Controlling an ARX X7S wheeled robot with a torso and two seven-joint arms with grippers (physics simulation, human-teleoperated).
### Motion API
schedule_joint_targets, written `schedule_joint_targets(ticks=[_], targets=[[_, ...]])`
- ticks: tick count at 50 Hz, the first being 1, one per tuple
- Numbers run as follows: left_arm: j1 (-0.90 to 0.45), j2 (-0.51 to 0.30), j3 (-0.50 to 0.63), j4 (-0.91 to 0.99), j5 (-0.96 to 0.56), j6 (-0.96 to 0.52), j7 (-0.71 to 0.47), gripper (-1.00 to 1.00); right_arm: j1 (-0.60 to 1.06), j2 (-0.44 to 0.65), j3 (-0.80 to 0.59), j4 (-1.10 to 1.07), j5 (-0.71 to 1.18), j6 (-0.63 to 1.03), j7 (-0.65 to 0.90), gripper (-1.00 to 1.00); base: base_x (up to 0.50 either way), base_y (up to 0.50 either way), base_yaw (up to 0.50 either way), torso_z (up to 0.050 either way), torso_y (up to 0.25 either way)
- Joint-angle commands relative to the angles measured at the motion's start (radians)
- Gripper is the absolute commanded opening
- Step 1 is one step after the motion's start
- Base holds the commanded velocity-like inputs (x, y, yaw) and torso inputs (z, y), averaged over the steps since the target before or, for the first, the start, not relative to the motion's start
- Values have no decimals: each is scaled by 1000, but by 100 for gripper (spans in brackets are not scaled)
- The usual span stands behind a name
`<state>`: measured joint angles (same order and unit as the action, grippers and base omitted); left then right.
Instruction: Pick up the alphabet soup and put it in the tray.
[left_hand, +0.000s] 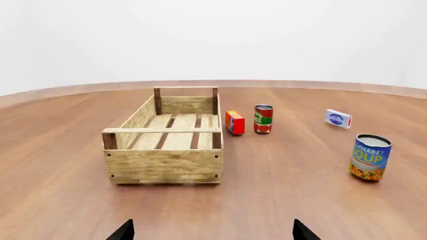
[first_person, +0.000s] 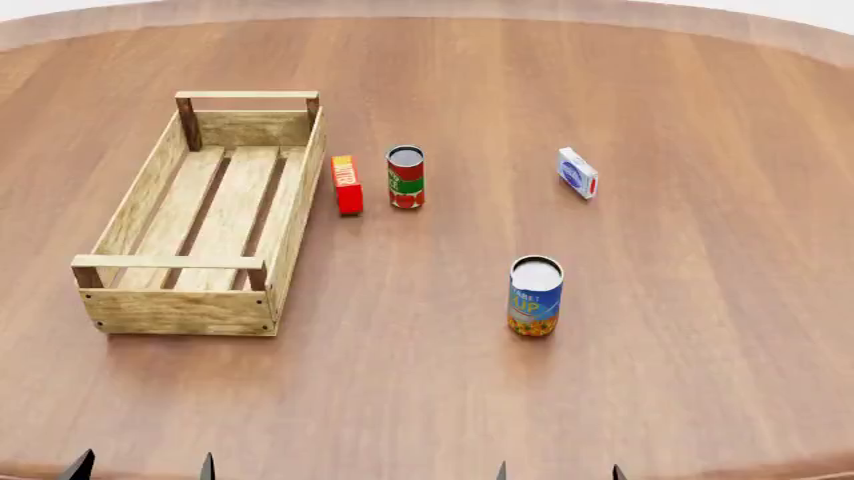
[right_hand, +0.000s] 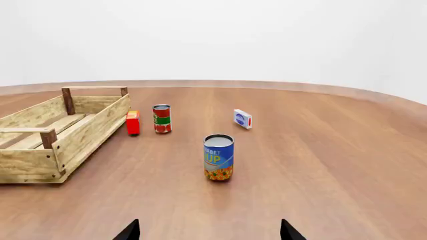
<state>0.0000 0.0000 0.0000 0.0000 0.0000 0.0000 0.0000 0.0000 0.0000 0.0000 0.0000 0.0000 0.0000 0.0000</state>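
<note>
On the desk (first_person: 694, 330), nothing's getting grabbed yet.
Tray (first_person: 140, 300) is sitting left, red-and-green can (first_person: 406, 177) beside it, alphabet soup (first_person: 535, 296) standing alone further right; both tools are hanging wide and empty, so a sloppy reach could be tipping it or snagging the wrong can.

Both end effectors (left (first_person: 140, 465), right (first_person: 558, 470)) spread wide, empty.
</note>
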Motion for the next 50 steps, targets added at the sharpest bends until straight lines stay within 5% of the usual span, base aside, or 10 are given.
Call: schedule_joint_targets(ticks=[1,23,50], targets=[[2,-15,22,-7,-8,11,-25,100,-4,19,-24,-5,2,-8,21,100,0,0,0,0,0],[12,-65,86,-3,-43,29,-90,100,-11,69,-94,-5,27,-21,66,100,222,385,0,0,0],[4,-96,122,-13,-79,33,-122,100,2,100,-131,17,67,-41,90,100,469,305,0,0,0]])
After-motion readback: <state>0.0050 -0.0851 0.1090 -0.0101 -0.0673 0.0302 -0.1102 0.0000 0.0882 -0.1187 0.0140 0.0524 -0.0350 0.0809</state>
